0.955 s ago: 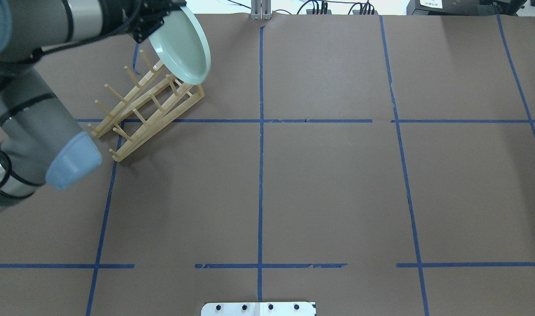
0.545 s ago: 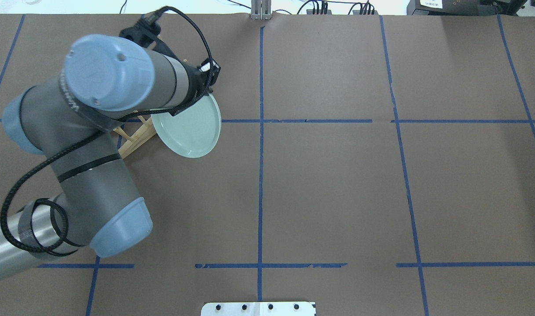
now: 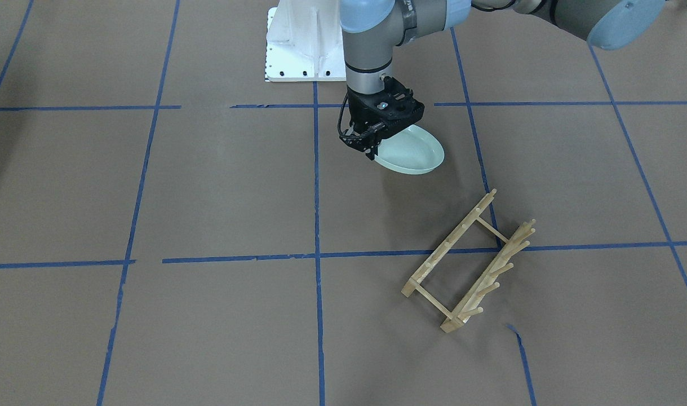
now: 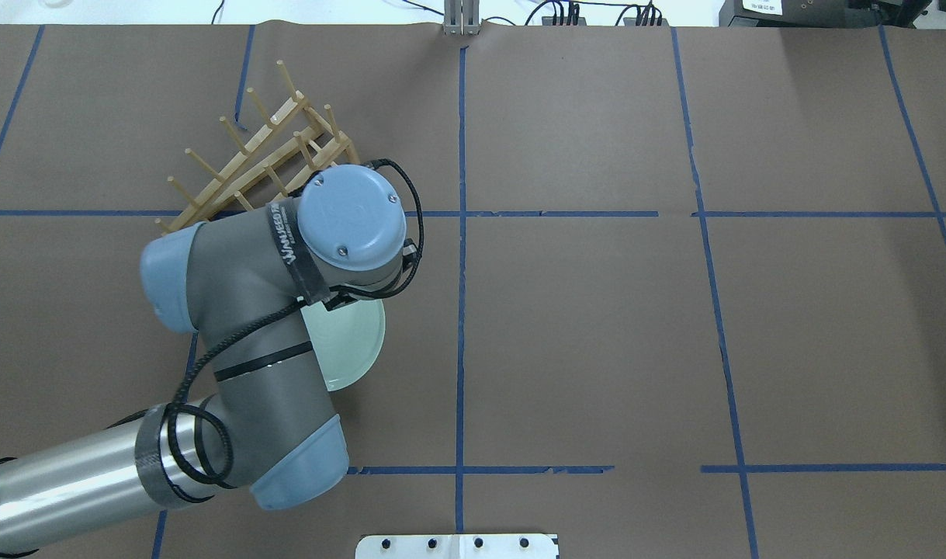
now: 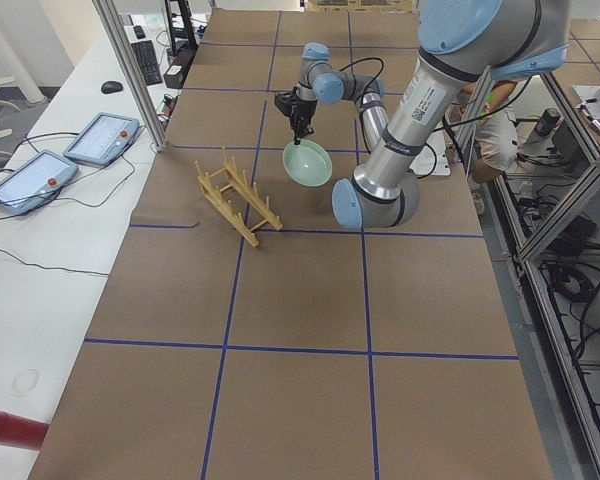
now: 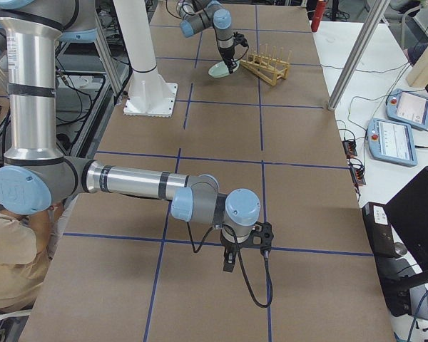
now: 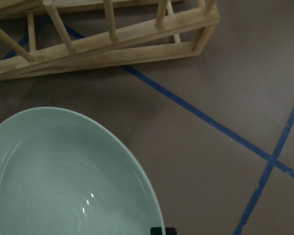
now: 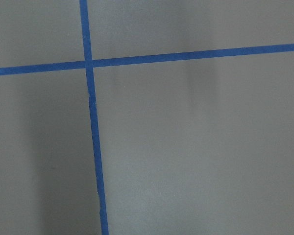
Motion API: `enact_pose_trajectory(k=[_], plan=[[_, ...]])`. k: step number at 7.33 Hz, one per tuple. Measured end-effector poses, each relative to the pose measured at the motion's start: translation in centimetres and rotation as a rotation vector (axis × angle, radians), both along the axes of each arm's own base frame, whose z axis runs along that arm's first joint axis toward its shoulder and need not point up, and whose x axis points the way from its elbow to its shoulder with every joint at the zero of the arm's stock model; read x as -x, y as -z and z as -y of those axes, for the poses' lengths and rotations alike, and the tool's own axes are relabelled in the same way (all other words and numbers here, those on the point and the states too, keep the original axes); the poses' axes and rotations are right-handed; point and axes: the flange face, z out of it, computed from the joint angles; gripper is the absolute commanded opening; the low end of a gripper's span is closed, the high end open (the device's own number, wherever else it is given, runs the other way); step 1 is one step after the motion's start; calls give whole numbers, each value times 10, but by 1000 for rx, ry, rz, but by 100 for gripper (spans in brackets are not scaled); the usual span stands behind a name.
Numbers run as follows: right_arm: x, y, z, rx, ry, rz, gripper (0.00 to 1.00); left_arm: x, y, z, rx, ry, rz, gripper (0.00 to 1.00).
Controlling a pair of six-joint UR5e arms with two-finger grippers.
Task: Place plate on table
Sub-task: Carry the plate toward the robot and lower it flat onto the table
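Observation:
My left gripper [image 3: 373, 150] is shut on the rim of the pale mint-green plate [image 3: 412, 153]. It holds the plate tilted, low over the brown paper table [image 3: 208, 186]; I cannot tell if the plate touches the table. In the overhead view the arm hides most of the plate [image 4: 351, 341]. The plate fills the lower left of the left wrist view [image 7: 63, 176]. It also shows in the exterior left view [image 5: 308, 163]. My right gripper [image 6: 229, 261] hangs over bare table far from the plate, and it is open.
The empty wooden pegged dish rack [image 3: 467, 265] stands beyond the plate, away from the robot, and also shows in the overhead view [image 4: 255, 159]. The white robot base [image 3: 301, 42] is on the near side. Blue tape lines [image 4: 461, 310] grid the table.
My left arm has carried the plate from above the rack towards the robot's side and lowered it. The rack now stands uncovered and empty.

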Motion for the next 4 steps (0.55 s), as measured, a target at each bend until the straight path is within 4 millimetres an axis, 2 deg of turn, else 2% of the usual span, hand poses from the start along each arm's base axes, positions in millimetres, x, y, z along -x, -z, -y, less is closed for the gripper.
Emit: enact_pose_trajectory(k=[1,2,3,4], plan=[[0,0,0,0,0,0,100,-17,-8,-2,5,-26,22,100],[0,0,0,1,0,0,100,-29,-17,-6,5,-48,40,100],[0,0,0,0,0,0,100,-32,-19,-8,-8,-70,49,100],[0,0,0,0,0,0,100,-17,-15,8,-45,-83,50,100]])
